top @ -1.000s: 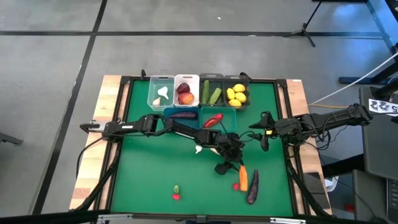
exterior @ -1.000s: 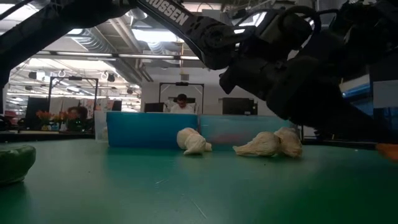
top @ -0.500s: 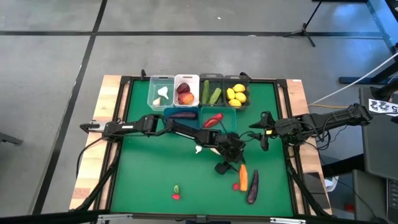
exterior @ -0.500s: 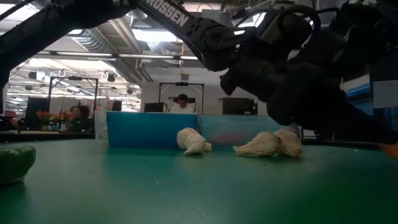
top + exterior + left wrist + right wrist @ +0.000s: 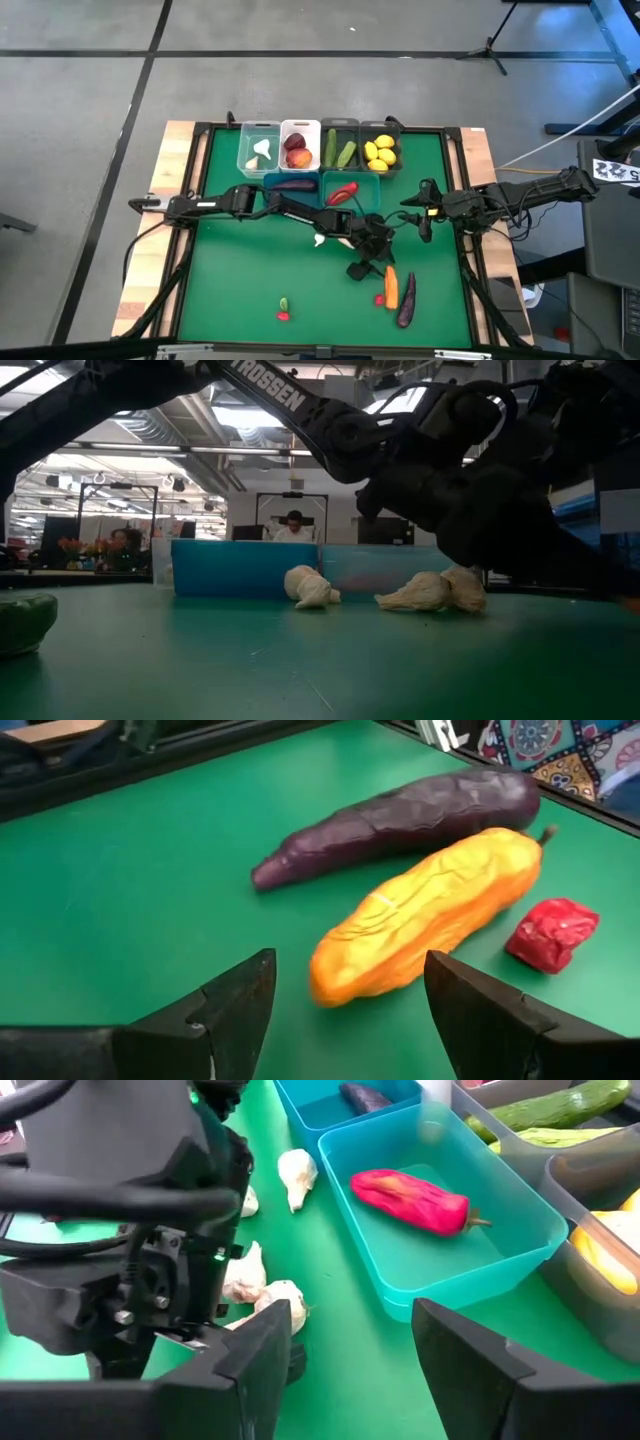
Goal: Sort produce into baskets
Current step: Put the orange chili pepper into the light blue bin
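Note:
My left gripper [image 5: 350, 1010] is open and low over the green mat, right of centre [image 5: 380, 262]. The near end of an orange carrot [image 5: 430, 915] lies just ahead of its two fingers, in line with the gap, untouched. A purple eggplant [image 5: 400, 815] lies beyond the carrot and a small red piece [image 5: 553, 932] beside it, all flat on the mat. My right gripper [image 5: 345, 1370] is open and raised at the table's right side [image 5: 424, 230]. The baskets stand at the far edge, and the teal one [image 5: 520, 1230] holds a red pepper [image 5: 415, 1200].
Four garlic bulbs [image 5: 312, 587] [image 5: 420, 592] [image 5: 465, 588] lie on the mat in front of the blue basket [image 5: 293, 185] and the teal basket. A small green piece [image 5: 283, 303] and a red one [image 5: 283, 316] lie near the front edge. People sit in the room beyond the table.

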`<action>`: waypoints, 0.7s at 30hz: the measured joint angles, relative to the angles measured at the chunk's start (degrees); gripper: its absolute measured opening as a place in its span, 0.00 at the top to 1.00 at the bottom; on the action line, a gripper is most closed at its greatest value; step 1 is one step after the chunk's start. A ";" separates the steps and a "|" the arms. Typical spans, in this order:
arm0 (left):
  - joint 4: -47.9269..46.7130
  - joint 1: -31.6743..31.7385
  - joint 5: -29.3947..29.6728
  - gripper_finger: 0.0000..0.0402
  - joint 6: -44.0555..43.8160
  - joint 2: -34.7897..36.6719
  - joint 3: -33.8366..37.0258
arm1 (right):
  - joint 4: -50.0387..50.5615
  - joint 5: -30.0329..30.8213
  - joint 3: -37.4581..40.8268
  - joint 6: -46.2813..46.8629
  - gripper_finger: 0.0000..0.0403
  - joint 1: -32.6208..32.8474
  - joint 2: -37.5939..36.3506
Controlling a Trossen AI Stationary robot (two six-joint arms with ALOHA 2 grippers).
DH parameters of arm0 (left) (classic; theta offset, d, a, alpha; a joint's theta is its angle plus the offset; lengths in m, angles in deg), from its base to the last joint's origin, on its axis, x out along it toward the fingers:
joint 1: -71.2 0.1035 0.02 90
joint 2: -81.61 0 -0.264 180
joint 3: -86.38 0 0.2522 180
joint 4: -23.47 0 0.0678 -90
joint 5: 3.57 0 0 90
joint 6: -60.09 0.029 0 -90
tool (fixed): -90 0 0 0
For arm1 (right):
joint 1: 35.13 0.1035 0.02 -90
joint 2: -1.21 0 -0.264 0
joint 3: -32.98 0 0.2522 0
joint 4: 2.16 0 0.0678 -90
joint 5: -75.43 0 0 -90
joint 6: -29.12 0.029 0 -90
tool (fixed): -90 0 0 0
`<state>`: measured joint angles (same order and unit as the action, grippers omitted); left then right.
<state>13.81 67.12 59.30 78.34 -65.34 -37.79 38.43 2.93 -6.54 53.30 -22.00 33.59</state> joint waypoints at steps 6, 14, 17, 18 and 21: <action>0.81 0.00 -0.08 0.40 -1.30 -0.34 0.00 | -0.17 0.02 0.00 0.02 0.48 -0.01 0.02; 1.51 0.00 -0.90 0.55 -2.83 -1.04 0.00 | -0.17 0.04 0.00 0.01 0.48 0.00 0.02; 1.38 0.00 -0.90 0.60 -2.87 -1.05 -0.01 | -0.17 0.04 0.00 0.02 0.48 0.00 0.01; 1.29 0.00 -0.90 0.62 -2.93 -1.05 0.00 | -0.17 0.04 0.00 0.00 0.48 -0.02 0.02; 1.35 -0.02 -0.92 0.67 -3.31 -1.03 -0.02 | -0.17 0.04 0.00 0.01 0.48 -0.01 0.02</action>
<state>15.16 67.10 58.38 75.03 -66.37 -37.81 38.26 2.97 -6.54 53.31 -22.01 33.61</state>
